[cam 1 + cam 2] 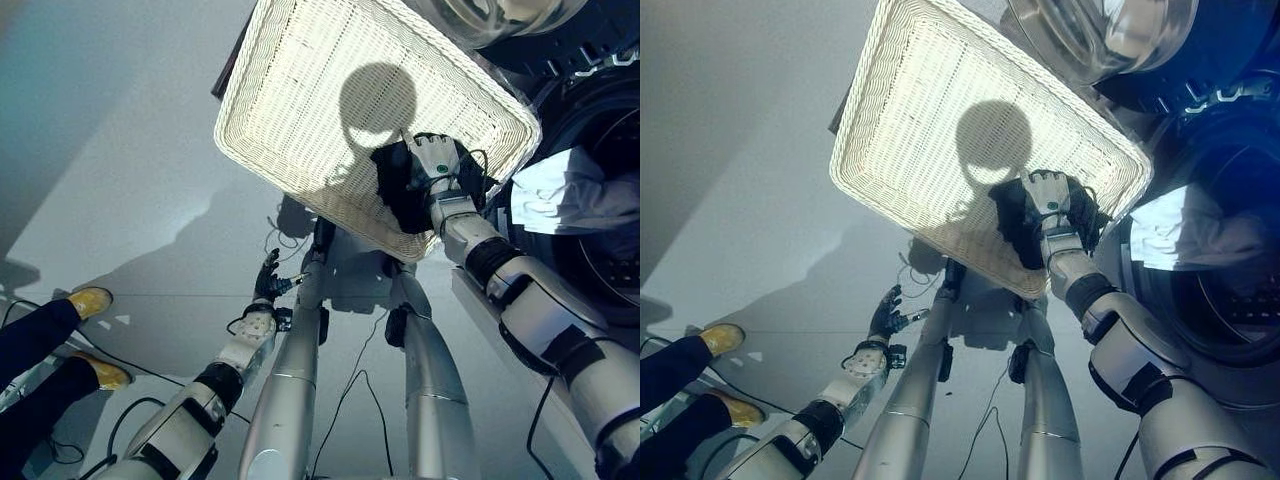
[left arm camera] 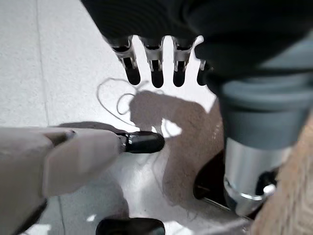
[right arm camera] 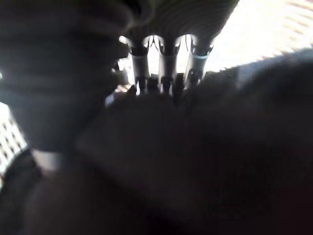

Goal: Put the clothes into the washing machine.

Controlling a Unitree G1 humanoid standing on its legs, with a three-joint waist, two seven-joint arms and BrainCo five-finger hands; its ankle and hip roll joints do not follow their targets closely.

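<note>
**Dark garment gripped in the basket**

The dark garment [image 1: 398, 188] lies under the right hand [image 1: 432, 160], whose fingers curl into it, inside the white wicker basket [image 1: 300, 90]. Just beside that hand, the washing machine drum [image 1: 600, 230] holds a pale cloth [image 1: 560, 190] already (one piece apparently left). The left hand [image 1: 266, 280] hangs relaxed, empty.

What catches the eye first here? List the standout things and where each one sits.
A big white wicker basket sits raised off the floor, almost empty. At its near edge the right hand grips a dark garment. Beside it on the right, the washing machine stands open with pale cloth already inside, while the left hand hangs open over the floor and a person's yellow shoes show at far left.
</note>
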